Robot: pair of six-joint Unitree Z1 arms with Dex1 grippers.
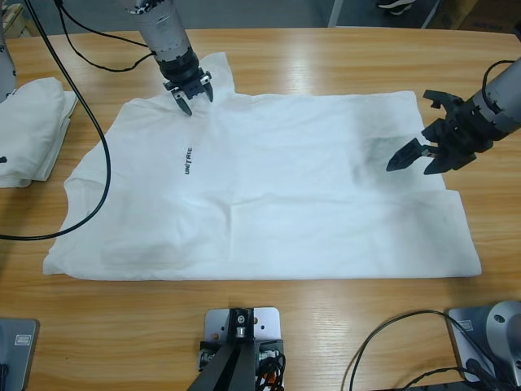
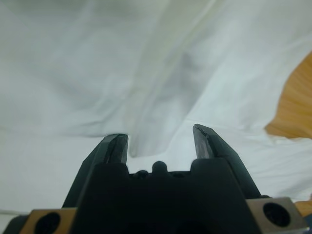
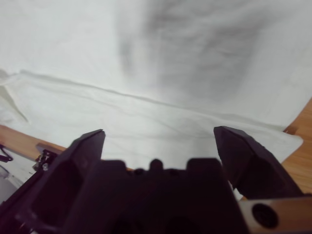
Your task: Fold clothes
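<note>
- A folded white pile (image 1: 28, 130) at the far left is cut off by the edge.
- White shirt (image 1: 269, 187) with black chest lettering (image 1: 188, 160) lies spread flat mid-surface (image 1: 326, 326).
- Left claw (image 1: 190, 95) narrowly parted at the sleeve; right claw (image 1: 423, 147) wide above the hem.

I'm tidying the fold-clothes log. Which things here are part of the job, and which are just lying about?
Part of the job:
- spread white shirt with black chest lettering
- left gripper, open at the sleeve
- right gripper, open over the hem end

Lying about:
- folded white clothes at the table edge
- black cable
</note>
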